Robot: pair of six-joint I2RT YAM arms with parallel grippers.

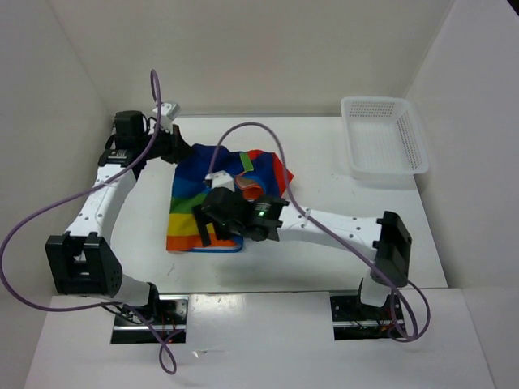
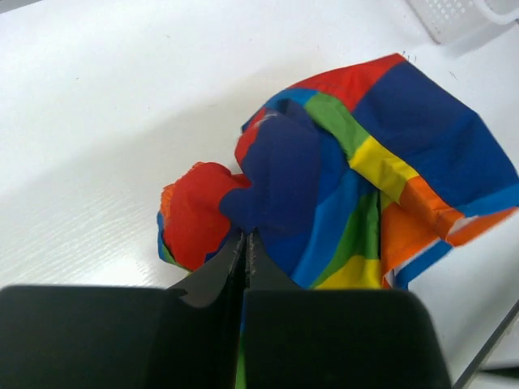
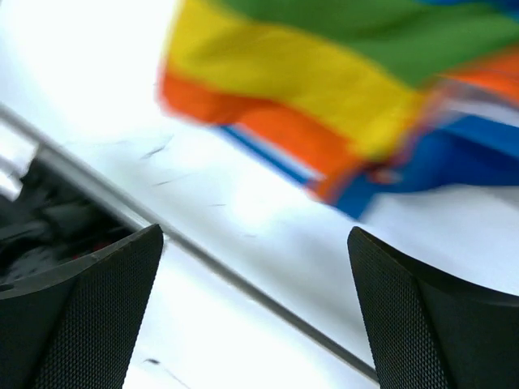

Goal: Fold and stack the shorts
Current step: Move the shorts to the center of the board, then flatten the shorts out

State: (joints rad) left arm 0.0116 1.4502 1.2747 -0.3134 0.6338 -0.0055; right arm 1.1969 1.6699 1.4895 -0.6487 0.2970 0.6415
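Up front, left tool [image 2: 245, 237] tight on shorts [image 2: 365, 162].

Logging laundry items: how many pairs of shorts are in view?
1. The rainbow shorts lie left of centre, their far corner pinched by the left gripper, the open right gripper above their near edge. The basket at far right holds none. Another underneath would be hidden.

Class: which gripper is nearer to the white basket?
Right. The right gripper hovers open over the near edge of the shorts, left of the basket; the left gripper pinches their far-left corner, farther away.
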